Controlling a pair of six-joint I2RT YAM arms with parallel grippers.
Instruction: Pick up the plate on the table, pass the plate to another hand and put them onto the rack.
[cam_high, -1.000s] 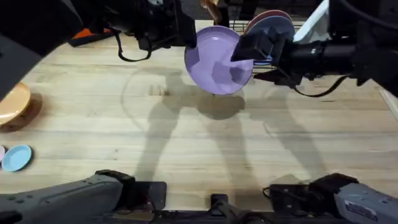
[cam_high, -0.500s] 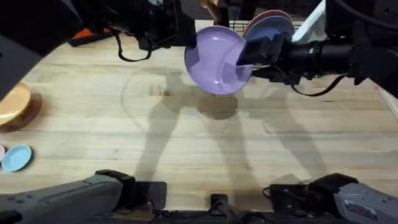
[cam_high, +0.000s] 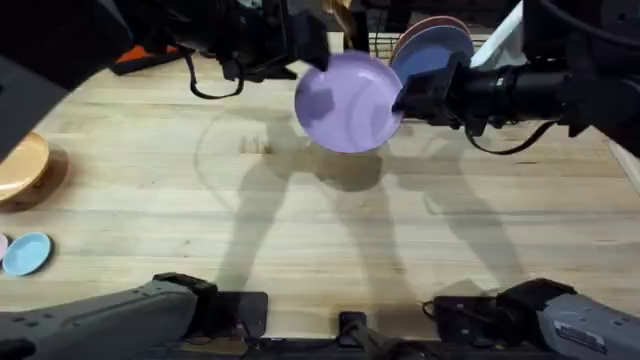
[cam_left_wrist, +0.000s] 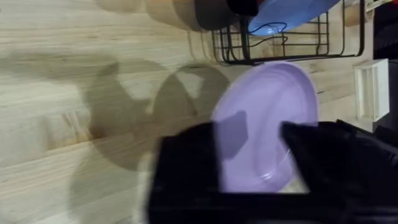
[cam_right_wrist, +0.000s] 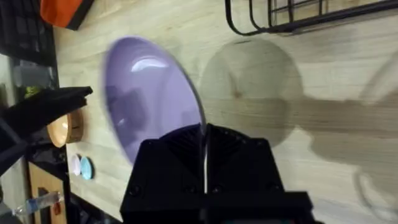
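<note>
The lavender plate (cam_high: 345, 102) hangs tilted above the table (cam_high: 300, 220), just in front of the black wire rack (cam_high: 385, 42). My right gripper (cam_high: 405, 95) is shut on the plate's right rim; in the right wrist view the rim of the plate (cam_right_wrist: 149, 106) runs edge-on between the fingers of that gripper (cam_right_wrist: 204, 134). My left gripper (cam_high: 312, 42) stands open at the plate's upper left, a little apart from it. The left wrist view has the plate (cam_left_wrist: 267, 118) beyond those spread fingers (cam_left_wrist: 186, 168), with the rack (cam_left_wrist: 280, 43) behind.
A periwinkle-blue plate (cam_high: 435, 45) and a pink plate (cam_high: 430, 22) stand in the rack. A wooden bowl (cam_high: 20, 165) and a small blue dish (cam_high: 27, 253) lie at the table's left edge. An orange object (cam_high: 140, 55) lies at the back left.
My left gripper has opened at the plate's upper left rim. The plate has tipped slightly and is now in the right gripper.
</note>
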